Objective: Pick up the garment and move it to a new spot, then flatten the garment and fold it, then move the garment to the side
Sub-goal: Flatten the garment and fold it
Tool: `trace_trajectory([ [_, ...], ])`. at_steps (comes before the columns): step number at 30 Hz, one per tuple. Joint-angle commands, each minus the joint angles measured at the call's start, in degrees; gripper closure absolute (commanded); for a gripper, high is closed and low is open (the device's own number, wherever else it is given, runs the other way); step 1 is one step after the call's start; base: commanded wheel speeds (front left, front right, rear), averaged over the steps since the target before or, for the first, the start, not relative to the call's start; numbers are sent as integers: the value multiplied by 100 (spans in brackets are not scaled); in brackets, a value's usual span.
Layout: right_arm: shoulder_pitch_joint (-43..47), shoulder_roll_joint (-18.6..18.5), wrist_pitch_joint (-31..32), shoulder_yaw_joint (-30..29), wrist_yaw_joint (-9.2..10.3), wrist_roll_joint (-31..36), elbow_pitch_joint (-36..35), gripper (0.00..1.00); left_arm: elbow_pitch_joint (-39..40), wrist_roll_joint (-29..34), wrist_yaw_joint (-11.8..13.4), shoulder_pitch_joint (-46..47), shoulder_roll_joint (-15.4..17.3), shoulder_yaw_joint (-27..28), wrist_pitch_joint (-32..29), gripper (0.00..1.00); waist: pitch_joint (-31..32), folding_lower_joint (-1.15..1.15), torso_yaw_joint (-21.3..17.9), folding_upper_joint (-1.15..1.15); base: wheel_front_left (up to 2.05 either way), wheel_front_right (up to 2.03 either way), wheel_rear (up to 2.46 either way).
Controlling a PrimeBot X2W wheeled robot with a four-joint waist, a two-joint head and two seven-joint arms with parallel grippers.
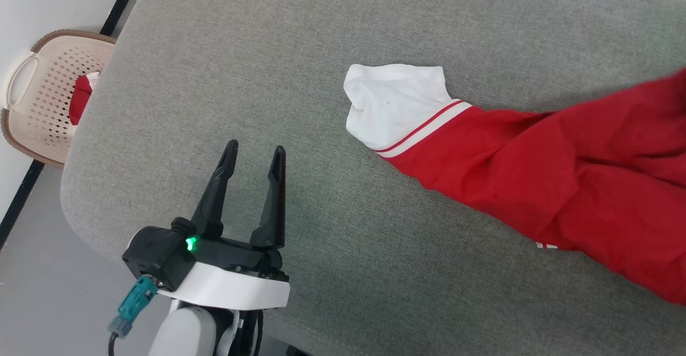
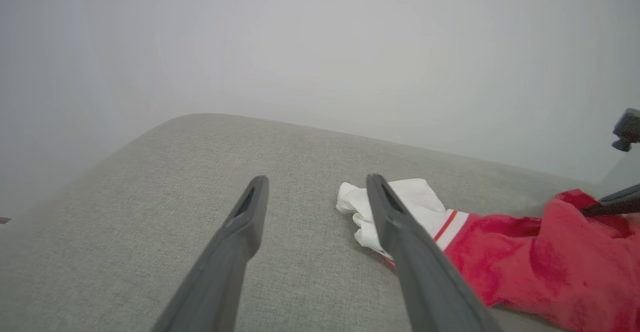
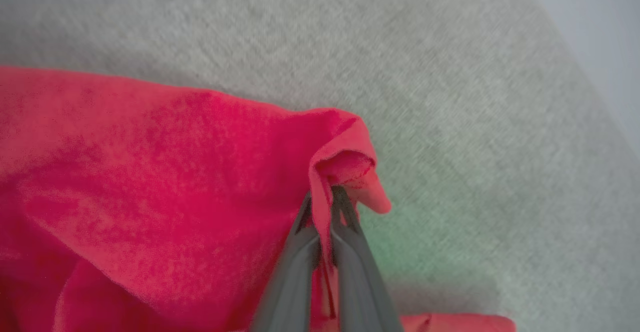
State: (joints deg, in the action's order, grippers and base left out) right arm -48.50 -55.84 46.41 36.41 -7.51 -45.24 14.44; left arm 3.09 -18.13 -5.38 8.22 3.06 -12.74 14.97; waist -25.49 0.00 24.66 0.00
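The garment [image 1: 563, 179] is a red T-shirt lying stretched across the grey padded table [image 1: 300, 50], its white sleeve [image 1: 394, 104] with stripe trim pointing left. In the left wrist view the garment [image 2: 540, 262] lies to the right of my fingers, the white sleeve [image 2: 415, 202] partly behind the right one. My left gripper [image 1: 254, 157] hovers open and empty over the table's near left, well left of the sleeve; it appears again as the left gripper [image 2: 315, 182]. My right gripper [image 3: 322, 194] is shut on a pinched fold of the red garment [image 3: 150, 172], lifted slightly off the table.
A beige perforated laundry basket [image 1: 37, 98] stands on the floor off the table's left edge with something red inside. The table's rounded corner is at the near left. Bare grey cloth surface stretches ahead of and around my left gripper.
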Motion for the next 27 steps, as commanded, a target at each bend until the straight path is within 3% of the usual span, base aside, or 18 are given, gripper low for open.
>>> trace_trajectory([
  [1,-94,45,-58,29,2,30,8,100,39,-46,-5,67,-13,-14,29,0,-2,0,-9,0,0,0,0],
  [5,-664,159,-346,166,2,181,-11,100,78,-162,16,111,-10,-110,29,0,-48,0,-12,0,0,0,0],
  [10,-1673,586,-910,406,2,631,294,100,89,-291,43,236,-9,-265,29,0,-201,0,94,0,0,0,0],
  [20,-3141,1424,-2055,1083,2,1456,1948,100,44,-541,82,353,-10,-474,29,0,-375,0,467,0,0,0,0],
  [27,-3439,1753,-2371,1531,2,1323,2955,100,21,-588,93,350,-12,-533,29,0,-383,0,543,0,0,0,0],
])
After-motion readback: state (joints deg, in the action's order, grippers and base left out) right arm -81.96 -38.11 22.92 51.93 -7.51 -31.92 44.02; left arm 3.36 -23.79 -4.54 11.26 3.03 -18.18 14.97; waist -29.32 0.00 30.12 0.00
